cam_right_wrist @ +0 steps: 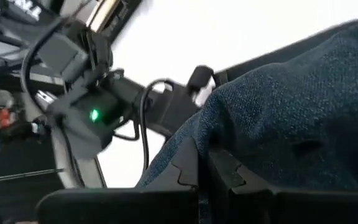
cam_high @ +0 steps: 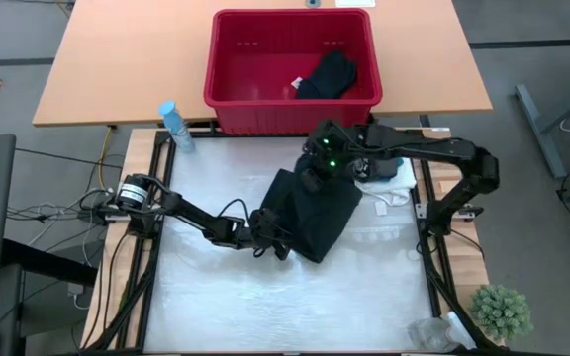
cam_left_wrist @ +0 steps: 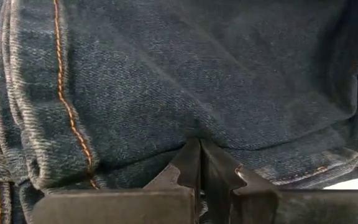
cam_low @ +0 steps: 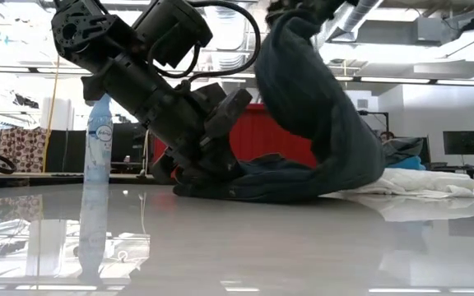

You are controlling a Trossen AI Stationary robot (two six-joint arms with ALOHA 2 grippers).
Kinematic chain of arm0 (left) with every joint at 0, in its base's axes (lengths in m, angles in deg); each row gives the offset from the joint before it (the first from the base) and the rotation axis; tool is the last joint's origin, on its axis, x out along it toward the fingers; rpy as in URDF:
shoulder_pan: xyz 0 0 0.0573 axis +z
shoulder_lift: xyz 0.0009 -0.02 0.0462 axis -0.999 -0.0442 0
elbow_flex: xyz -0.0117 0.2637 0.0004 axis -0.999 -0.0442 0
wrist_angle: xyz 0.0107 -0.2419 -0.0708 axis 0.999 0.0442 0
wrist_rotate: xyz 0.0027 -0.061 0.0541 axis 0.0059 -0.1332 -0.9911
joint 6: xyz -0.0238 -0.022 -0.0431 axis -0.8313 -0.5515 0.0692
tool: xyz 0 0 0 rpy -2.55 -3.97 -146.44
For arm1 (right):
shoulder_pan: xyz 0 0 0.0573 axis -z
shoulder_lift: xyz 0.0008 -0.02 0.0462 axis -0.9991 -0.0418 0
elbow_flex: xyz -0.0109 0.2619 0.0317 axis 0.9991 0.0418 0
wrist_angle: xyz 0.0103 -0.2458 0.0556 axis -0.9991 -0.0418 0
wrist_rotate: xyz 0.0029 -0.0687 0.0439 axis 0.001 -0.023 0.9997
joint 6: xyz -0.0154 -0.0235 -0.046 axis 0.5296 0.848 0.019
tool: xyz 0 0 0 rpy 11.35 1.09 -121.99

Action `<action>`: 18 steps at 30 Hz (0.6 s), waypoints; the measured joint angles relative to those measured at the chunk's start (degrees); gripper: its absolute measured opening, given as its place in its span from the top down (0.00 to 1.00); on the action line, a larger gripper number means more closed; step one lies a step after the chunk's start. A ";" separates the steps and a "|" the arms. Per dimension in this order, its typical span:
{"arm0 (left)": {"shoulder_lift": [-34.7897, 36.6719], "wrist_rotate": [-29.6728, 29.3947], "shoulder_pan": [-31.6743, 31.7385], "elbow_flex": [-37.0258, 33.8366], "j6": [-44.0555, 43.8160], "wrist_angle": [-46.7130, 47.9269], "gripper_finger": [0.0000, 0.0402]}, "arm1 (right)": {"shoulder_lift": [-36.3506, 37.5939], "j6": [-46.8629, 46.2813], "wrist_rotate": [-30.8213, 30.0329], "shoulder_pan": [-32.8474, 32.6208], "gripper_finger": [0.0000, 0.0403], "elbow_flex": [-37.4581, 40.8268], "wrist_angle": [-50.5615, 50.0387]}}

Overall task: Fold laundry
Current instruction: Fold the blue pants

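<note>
A dark blue denim garment (cam_high: 315, 218) lies in the middle of the table. One part of it is raised in a tall hump (cam_low: 311, 90), and its lower part rests on the table (cam_low: 253, 187). My left gripper (cam_left_wrist: 201, 155) is low at the garment's left edge and is shut on it. My right gripper (cam_right_wrist: 201, 171) is above the garment's far part (cam_high: 317, 176), shut on the raised cloth. A white garment (cam_high: 389, 193) lies to the right, touching the denim. A black garment (cam_high: 327, 74) sits in the red basket (cam_high: 236, 99). My left gripper pinches a small pucker of denim (cam_left_wrist: 197, 129) between its shut fingertips, beside an orange-stitched seam (cam_left_wrist: 67, 106). It comes slanting down from the table's left, and the cloth there lies on the table. My right gripper pinches a fold of denim (cam_right_wrist: 229, 134) between its two fingers, slanting down from the far right. The held part is lifted clear, and the cloth hangs down from it to the table (cam_low: 344, 164).
The red basket stands on the wooden table beyond the far edge. A spray bottle (cam_high: 176, 126) stands at the far left corner. A small green plant (cam_high: 503, 311) and clear plastic (cam_high: 433, 334) sit at the near right. Bare table surface (cam_high: 265, 307) lies toward the near edge.
</note>
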 joint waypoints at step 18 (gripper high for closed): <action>-0.02 -0.27 -0.04 0.02 1.75 0.74 1.00 | -12.86 8.62 7.85 4.02 0.93 -0.04 8.60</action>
